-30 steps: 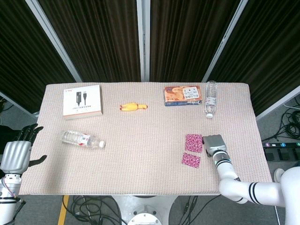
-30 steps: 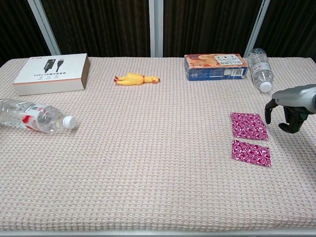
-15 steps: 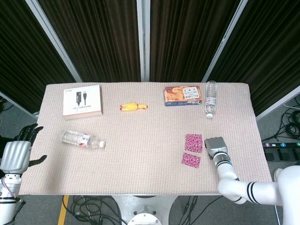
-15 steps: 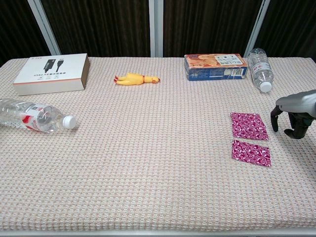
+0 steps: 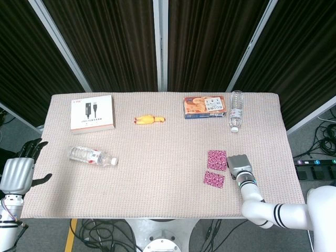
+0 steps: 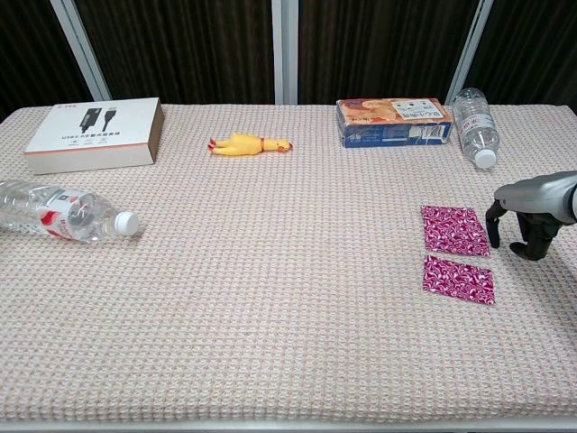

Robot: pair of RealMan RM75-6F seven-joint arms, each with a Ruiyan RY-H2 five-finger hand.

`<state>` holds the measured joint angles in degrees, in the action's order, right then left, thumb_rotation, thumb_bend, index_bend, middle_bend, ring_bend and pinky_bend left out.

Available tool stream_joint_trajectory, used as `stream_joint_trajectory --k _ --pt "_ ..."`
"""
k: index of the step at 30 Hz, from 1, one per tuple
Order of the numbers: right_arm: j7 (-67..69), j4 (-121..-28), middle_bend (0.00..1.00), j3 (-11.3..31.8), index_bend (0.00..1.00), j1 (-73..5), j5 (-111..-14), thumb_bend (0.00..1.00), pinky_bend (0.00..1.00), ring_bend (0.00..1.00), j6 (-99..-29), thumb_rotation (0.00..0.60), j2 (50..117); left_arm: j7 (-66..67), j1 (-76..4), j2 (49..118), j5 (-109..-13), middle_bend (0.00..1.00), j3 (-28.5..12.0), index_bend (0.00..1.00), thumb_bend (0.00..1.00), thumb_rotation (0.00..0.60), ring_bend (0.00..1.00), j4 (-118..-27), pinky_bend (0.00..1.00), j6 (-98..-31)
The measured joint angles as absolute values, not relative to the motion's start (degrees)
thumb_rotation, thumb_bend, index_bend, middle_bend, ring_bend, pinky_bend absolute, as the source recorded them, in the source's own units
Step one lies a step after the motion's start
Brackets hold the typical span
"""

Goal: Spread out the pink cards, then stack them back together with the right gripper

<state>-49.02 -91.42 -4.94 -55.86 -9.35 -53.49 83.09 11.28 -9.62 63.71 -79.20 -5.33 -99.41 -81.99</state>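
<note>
Two pink cards (image 6: 456, 253) lie apart near the table's right edge — spread not done, the upper one still has another under it. Right hand (image 6: 532, 216) has dipped back beside the upper card, fingers curled down, holding nothing — sliding that card off the one under it likely next. Left hand (image 5: 18, 173) idle, fingers apart.
</note>
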Motion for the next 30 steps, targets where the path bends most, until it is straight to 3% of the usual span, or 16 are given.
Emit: stream_joint_trajectory --k 30 --pt "-49.78 -91.04 1.00 -2.38 0.35 -57.81 -9.06 0.46 0.97 1.00 -53.48 0.600 86.46 9.82 -9.43 63.15 -78.92 0.23 -5.59 0.22 0.06 0.600 0.16 -99.21 0.38 -82.10"
